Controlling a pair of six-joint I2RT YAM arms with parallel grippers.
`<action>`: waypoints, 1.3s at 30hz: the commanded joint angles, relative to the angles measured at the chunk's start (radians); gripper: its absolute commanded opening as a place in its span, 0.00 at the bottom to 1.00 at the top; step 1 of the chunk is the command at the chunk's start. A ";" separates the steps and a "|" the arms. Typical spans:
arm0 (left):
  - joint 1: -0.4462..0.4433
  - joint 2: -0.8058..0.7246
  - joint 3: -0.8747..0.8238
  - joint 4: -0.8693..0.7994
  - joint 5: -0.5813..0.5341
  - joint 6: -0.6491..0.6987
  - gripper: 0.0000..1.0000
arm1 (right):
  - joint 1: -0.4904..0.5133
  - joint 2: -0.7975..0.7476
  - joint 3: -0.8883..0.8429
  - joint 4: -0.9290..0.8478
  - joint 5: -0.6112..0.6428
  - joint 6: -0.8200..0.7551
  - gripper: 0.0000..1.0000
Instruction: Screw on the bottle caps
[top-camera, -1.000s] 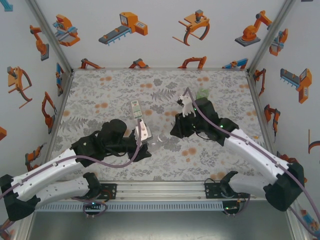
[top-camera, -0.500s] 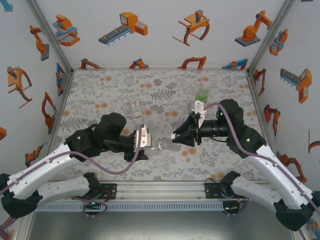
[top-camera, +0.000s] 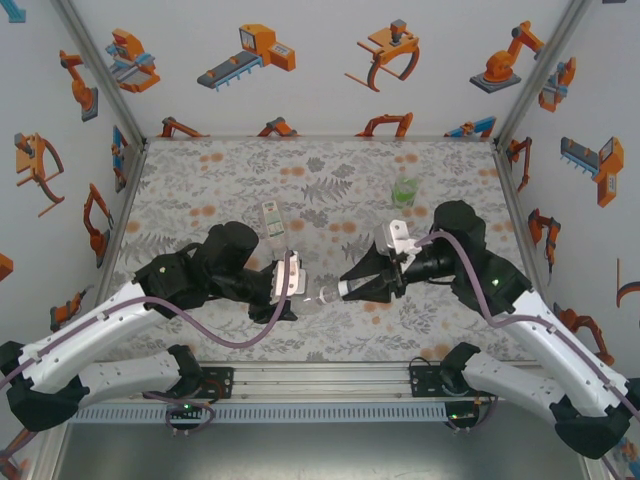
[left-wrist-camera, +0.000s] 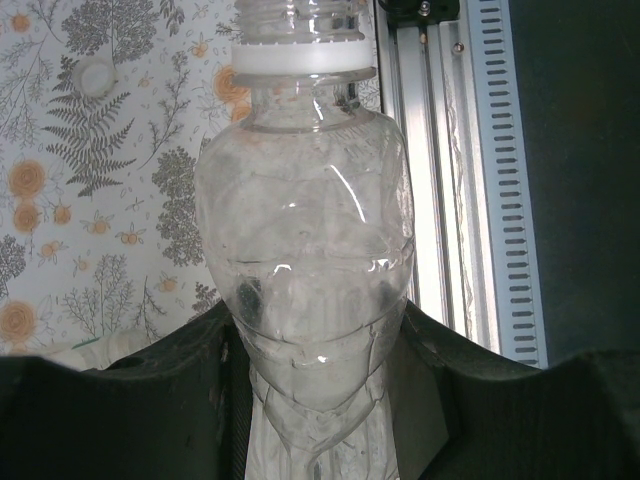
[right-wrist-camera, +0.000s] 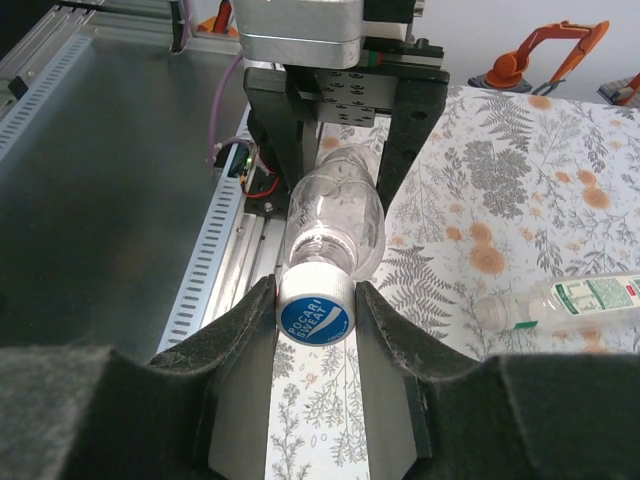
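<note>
Left gripper (top-camera: 291, 279) clamped round the body of the plain clear bottle (left-wrist-camera: 305, 250), held tilted over the near middle of the table (top-camera: 185, 200), neck pointing right. Right gripper (right-wrist-camera: 315, 300) pinches a blue-topped cap (right-wrist-camera: 315, 318) at the bottle's mouth; whether it is threaded on, can't tell. White-and-green labelled bottle (top-camera: 272, 220) lies just beyond; clear cup with something green in it stands far right

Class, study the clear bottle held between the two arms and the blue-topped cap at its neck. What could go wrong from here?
1. The plain bottle is held sideways above the table by the left gripper, and the right gripper holds the cap at its neck. A slight tilt between them could cross-thread the cap.
2. The left gripper clamps the thin clear body, so turning the cap might spin or squash the bottle.
</note>
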 joint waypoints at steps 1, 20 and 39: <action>0.004 -0.002 0.034 0.003 0.014 -0.005 0.00 | 0.030 0.007 0.044 -0.054 0.057 -0.081 0.00; 0.004 0.030 0.033 0.013 0.015 -0.021 0.00 | 0.127 0.040 0.043 -0.070 0.200 -0.123 0.00; 0.005 0.048 0.037 0.044 0.155 -0.063 0.00 | 0.186 0.040 0.042 -0.154 0.191 -0.254 0.00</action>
